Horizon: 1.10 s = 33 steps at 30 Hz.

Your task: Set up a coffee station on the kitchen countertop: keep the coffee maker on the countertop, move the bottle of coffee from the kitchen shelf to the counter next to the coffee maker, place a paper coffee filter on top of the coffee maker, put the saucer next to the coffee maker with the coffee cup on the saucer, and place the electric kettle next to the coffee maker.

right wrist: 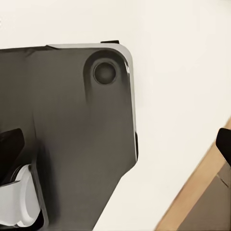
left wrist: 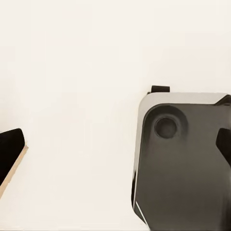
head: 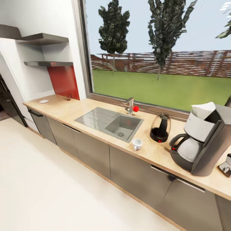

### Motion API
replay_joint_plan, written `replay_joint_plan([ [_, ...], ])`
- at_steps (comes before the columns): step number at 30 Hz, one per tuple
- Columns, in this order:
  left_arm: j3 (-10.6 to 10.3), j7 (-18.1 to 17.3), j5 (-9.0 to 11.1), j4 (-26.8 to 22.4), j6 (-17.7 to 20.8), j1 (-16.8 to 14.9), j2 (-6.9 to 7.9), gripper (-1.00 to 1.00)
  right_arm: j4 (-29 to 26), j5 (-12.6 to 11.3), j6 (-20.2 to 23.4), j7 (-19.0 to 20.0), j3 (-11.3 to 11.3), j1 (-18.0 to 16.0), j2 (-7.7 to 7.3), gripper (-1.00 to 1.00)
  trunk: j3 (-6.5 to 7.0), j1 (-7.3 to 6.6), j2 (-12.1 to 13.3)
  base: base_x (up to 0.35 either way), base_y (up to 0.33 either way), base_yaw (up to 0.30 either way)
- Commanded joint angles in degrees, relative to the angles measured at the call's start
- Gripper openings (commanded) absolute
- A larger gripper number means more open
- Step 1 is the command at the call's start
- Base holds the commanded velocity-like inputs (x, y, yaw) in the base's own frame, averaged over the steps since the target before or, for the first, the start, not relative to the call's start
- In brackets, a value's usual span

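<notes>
A kitchen counter runs from centre left to lower right of the head view. The saucer (head: 44,101) sits alone at centre left near the red backsplash (head: 64,81), well apart from everything else. Past the sink (head: 110,123), the coffee cup (head: 137,144) stands at the counter's front edge, with the electric kettle (head: 160,127) just behind it. At centre right stands the coffee maker (head: 202,141), a white paper coffee filter (head: 203,109) at its top.

The step in hand appears to be the saucer: roll left along the counter and stop square to it before reaching.

Both wrist views look down on the pale floor (left wrist: 77,96) and the robot's dark base (right wrist: 67,125). Dark finger tips at the frame edges suggest spread pincers holding nothing, but that cannot be told for certain.
</notes>
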Motion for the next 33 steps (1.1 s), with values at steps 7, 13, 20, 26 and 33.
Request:
replay_joint_plan([
  [7,-0.5,0.2,0.5,0.1,-0.2,0.0,0.00,1.00,0.0,0.0,-0.2,0.1,-0.4,0.0,0.01,1.00,-0.36,0.03,-0.1,0.000,0.000,0.269],
  [13,-0.3,0.2,0.6,0.1,0.0,0.0,0.07,1.00,0.0,0.0,-0.2,0.1,-0.4,0.0,0.01,1.00,-0.57,0.03,-0.1,0.011,0.000,0.269],
  [20,0.0,0.2,0.7,0.1,0.1,0.0,0.16,1.00,0.0,0.0,-0.2,0.1,-0.3,0.0,0.06,1.00,-0.71,0.03,-0.1,0.153,0.113,0.275],
  [26,0.0,0.2,0.7,0.1,0.1,0.0,0.16,1.00,0.0,0.0,-0.2,0.1,-0.3,0.0,0.10,1.00,-0.71,0.03,-0.1,0.237,0.220,0.281],
  [33,0.0,0.2,0.7,0.1,0.1,0.0,0.16,1.00,0.0,0.0,-0.2,0.2,-0.3,0.0,0.10,1.00,-0.71,0.03,-0.1,0.242,0.224,0.281],
])
